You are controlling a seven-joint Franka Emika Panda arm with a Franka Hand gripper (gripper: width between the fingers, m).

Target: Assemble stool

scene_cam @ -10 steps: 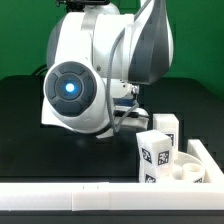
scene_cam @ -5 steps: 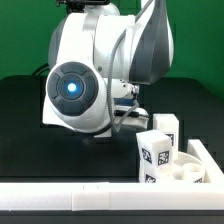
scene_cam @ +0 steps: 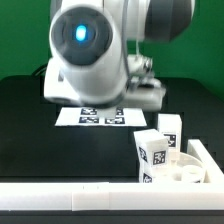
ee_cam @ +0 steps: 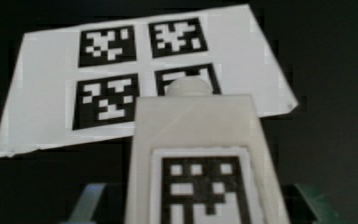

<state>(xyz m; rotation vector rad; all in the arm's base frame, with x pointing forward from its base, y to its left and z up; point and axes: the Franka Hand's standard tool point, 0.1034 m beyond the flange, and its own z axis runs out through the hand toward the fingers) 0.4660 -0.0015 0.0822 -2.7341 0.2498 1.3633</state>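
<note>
In the wrist view a white stool leg [ee_cam: 197, 150] with a black-and-white tag stands between my fingers [ee_cam: 98, 203], one on each side. My gripper [ee_cam: 201, 208] is shut on it and holds it above the marker board [ee_cam: 247, 60]. In the exterior view my gripper [scene_cam: 143, 95] hangs over the marker board [scene_cam: 100, 117], and the held leg does not show clearly there. The round white seat [scene_cam: 188, 174] lies at the exterior view's lower right. Two tagged legs [scene_cam: 154, 154] [scene_cam: 168, 128] stand upright at it.
A long white edge bar [scene_cam: 70, 198] runs along the front of the black table. Another white bar [scene_cam: 206, 155] stands at the exterior view's right, beside the seat. The arm's large body [scene_cam: 85, 50] fills the upper middle.
The arm has risen and turned. The marker board, hidden behind the arm before, now shows under the gripper. The seat and the two standing legs have turned a little.
</note>
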